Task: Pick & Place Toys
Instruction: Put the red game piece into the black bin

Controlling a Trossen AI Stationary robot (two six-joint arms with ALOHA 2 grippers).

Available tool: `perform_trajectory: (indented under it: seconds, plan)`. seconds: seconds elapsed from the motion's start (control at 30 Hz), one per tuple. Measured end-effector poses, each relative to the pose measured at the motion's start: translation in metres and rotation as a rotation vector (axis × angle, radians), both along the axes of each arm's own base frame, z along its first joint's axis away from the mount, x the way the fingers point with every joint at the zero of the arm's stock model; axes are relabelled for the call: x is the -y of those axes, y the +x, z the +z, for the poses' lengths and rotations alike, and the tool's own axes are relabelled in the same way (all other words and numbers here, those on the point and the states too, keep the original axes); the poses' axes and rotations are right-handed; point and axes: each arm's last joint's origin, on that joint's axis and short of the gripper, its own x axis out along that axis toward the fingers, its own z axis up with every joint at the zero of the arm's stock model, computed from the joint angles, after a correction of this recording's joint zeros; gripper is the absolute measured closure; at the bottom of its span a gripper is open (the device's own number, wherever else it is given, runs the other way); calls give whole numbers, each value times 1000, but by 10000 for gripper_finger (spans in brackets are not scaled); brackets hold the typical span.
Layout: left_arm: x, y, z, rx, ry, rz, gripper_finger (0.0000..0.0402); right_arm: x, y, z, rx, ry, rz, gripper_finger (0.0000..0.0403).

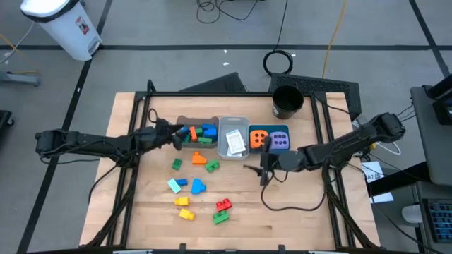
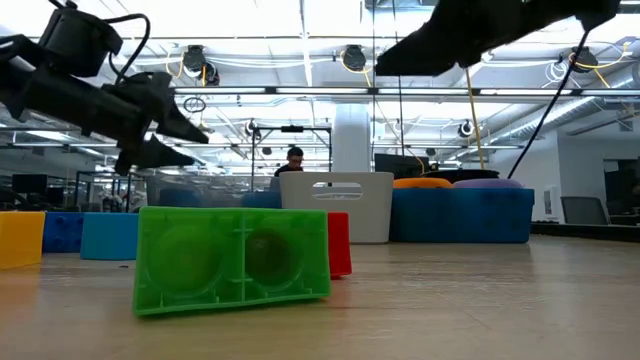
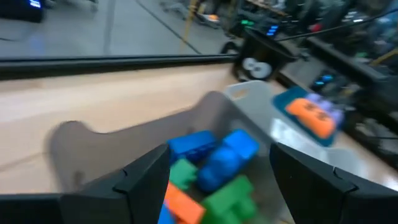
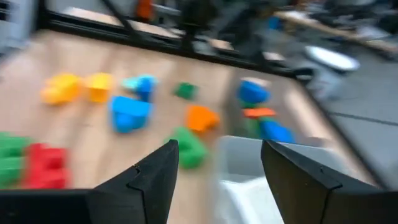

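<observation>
Several small plastic bricks lie loose on the table: green (image 1: 176,164), orange (image 1: 199,159), teal (image 1: 174,185), blue (image 1: 198,186), yellow (image 1: 185,214), red (image 1: 224,204). More bricks (image 3: 211,168) lie in the grey bin (image 1: 198,133). An orange cube (image 1: 258,137) and a purple cube (image 1: 280,140) sit in the teal bin. White cards (image 1: 235,144) lie in the clear bin. My left gripper (image 1: 172,136) is open and empty above the grey bin's left end. My right gripper (image 1: 264,169) is open and empty, below the teal bin.
A black round cup (image 1: 287,101) stands at the table's far right. The three bins (image 1: 233,135) stand in a row in the table's far half. A black frame (image 1: 212,93) borders the table. Bare wood (image 1: 296,212) lies at the near right.
</observation>
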Motion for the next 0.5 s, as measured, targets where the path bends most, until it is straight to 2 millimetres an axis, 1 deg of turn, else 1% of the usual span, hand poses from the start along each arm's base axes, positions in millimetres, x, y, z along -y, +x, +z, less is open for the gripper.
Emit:
perform_trajectory:
  seconds: [0.13,0.23,0.33,0.5]
  plan:
    - [2,1,2,42,-45,-59,119,-21,16,-20,13,73,185,179]
    - [3,2,2,66,-86,-87,119,-41,32,-36,6,68,259,179]
    - [3,2,2,78,-116,-106,119,-57,51,-43,-54,64,278,179]
    - [4,3,2,79,-123,-119,119,-74,82,-56,-215,138,356,171]
